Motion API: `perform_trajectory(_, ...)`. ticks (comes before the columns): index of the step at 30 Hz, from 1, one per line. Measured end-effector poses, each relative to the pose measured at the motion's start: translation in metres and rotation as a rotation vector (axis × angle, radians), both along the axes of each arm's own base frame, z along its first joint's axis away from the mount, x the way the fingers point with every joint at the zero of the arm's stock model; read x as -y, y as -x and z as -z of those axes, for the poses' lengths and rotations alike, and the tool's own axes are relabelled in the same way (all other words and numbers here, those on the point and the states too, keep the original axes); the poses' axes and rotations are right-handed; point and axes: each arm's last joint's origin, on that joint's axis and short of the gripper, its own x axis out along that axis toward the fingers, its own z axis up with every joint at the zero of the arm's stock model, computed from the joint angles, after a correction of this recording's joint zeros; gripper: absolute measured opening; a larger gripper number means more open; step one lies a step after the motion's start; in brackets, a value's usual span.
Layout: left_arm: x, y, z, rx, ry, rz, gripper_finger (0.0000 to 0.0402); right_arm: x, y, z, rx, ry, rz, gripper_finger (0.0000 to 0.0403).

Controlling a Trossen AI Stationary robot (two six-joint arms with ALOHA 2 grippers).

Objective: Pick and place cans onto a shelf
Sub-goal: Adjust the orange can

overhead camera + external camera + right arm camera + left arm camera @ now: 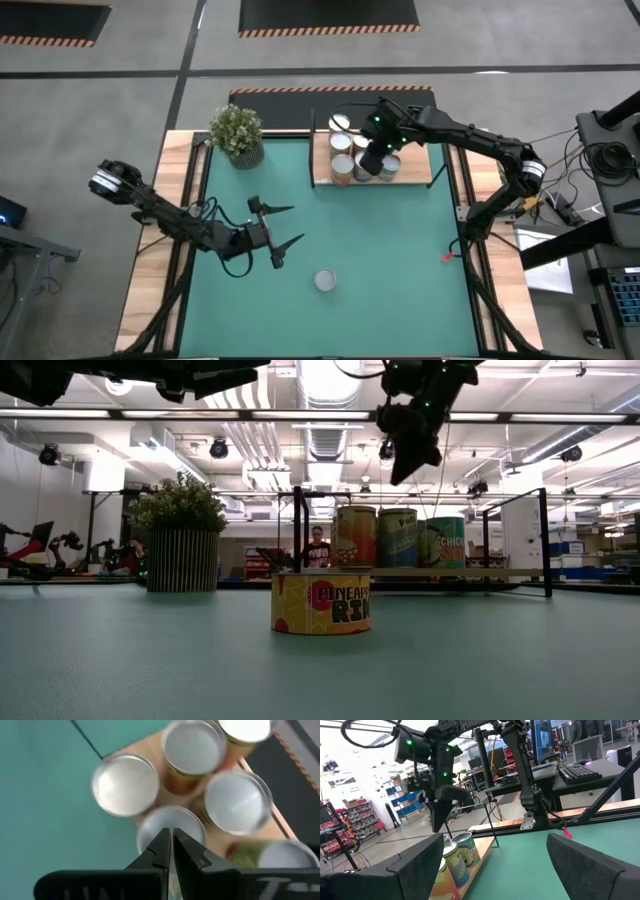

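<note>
Several cans (352, 158) stand upright on the light-wood shelf (420, 170) at the far right of the green mat; in the right wrist view their silvery tops (125, 785) show from above. One yellow pineapple-label can (325, 280) stands alone on the mat near the front; it also shows in the low view (321, 603). My right gripper (372, 165) is shut and empty, pointing down above the shelf's cans (170, 837), clear of their tops in the low view (405, 472). My left gripper (296, 224) is open and empty, raised over the mat's left half, left of the lone can.
A potted green plant (237, 133) stands at the mat's far left corner. The shelf has thin black posts (545, 540). Wooden table edges run along both sides of the mat (400, 260). A person shows far behind the table (318, 545).
</note>
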Motion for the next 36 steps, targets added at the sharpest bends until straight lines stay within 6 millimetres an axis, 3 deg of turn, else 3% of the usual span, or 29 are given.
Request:
perform_trajectory(5,0.000,-0.002,0.003,-0.037,-0.005,0.000,0.0330,-0.012,-0.011,-0.002,0.050,0.039,-0.083,0.0009)
perform_trajectory(11,0.003,-0.022,-0.013,-0.184,0.003,-0.016,0.0280,-0.042,-0.010,-0.021,0.108,0.117,-0.165,0.0009)
perform_trajectory(17,-0.003,-0.033,-0.022,-0.297,0.057,-0.025,0.0194,-0.074,0.001,-0.029,0.270,0.193,-0.256,0.0009)
perform_trajectory(27,-0.034,-0.049,-0.019,-0.282,0.160,0.015,0.0015,-0.109,0.035,-0.018,0.532,0.334,-0.381,0.0009)
perform_trajectory(36,-0.047,-0.104,-0.005,-0.392,0.122,-0.018,0.0002,-0.115,0.061,-0.005,0.615,0.409,-0.403,0.0009)
